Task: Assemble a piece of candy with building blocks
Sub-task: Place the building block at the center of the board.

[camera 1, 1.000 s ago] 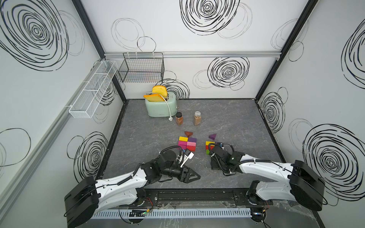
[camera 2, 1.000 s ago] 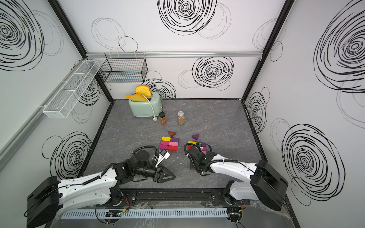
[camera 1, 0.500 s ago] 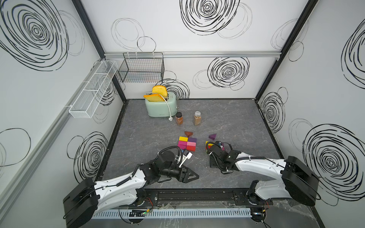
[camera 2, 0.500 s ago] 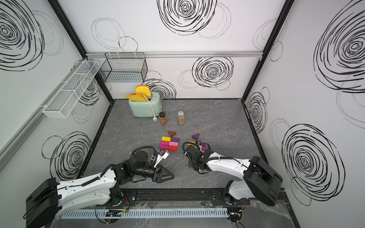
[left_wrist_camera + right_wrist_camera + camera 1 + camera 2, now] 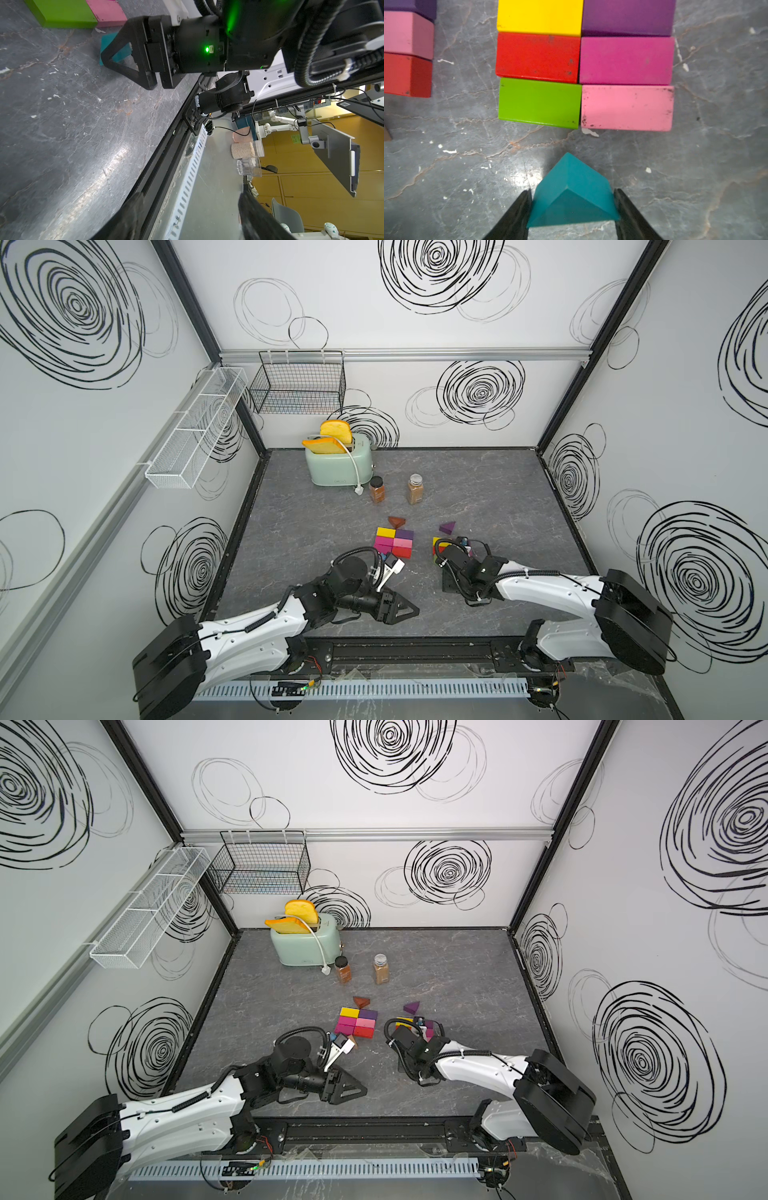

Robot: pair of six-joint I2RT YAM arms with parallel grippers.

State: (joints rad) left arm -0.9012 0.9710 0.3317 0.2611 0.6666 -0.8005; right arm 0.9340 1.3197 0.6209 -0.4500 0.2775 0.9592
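Observation:
In the right wrist view, six flat building blocks form a two-by-three grid: yellow [image 5: 539, 16], purple [image 5: 627, 16], red [image 5: 537, 57], magenta [image 5: 627, 60], green [image 5: 539, 102] and pink [image 5: 627, 108]. A teal wedge [image 5: 571, 187] lies on the floor a short gap from the green and pink pair, its ridge pointing at their seam. My right gripper [image 5: 572, 209] hugs it on both sides. A second block cluster [image 5: 392, 541] lies to the left, with a brown wedge [image 5: 396, 521] behind it and a purple wedge [image 5: 447, 526] apart. My left gripper [image 5: 193, 220] is open and empty near the front rail.
A mint toaster [image 5: 338, 464] with two bread slices stands at the back left. Two spice jars [image 5: 377, 489] [image 5: 415, 489] stand in front of it. Wire baskets [image 5: 299, 385] hang on the walls. The black front rail [image 5: 415, 651] runs close under both arms.
My right arm has swung slightly left and toward the blocks. The left arm has barely moved.

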